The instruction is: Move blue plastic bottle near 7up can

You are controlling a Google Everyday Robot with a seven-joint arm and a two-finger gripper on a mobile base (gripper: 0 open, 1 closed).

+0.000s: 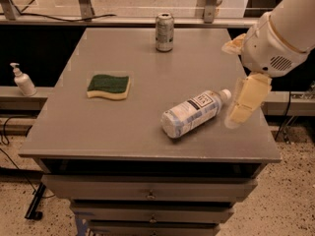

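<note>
Grey metal table [98, 132] fills the view, with drawers [147, 193] beneath its near edge. Closest to us on its top, right of centre, the blue plastic bottle [193, 113] lies on its side, its base towards the near edge and its white cap angled away to the right. Just beside that cap, the cream tool [244, 98] hangs over the table's right edge from a white arm [283, 33]; it is wide open, and it holds nothing. Farther back on the left lies a green-topped yellow sponge [109, 86]. The 7up can [164, 32] stands upright near the far edge, well apart from the bottle. Off the table, on a ledge at the left, stands a white pump dispenser [22, 80].
</note>
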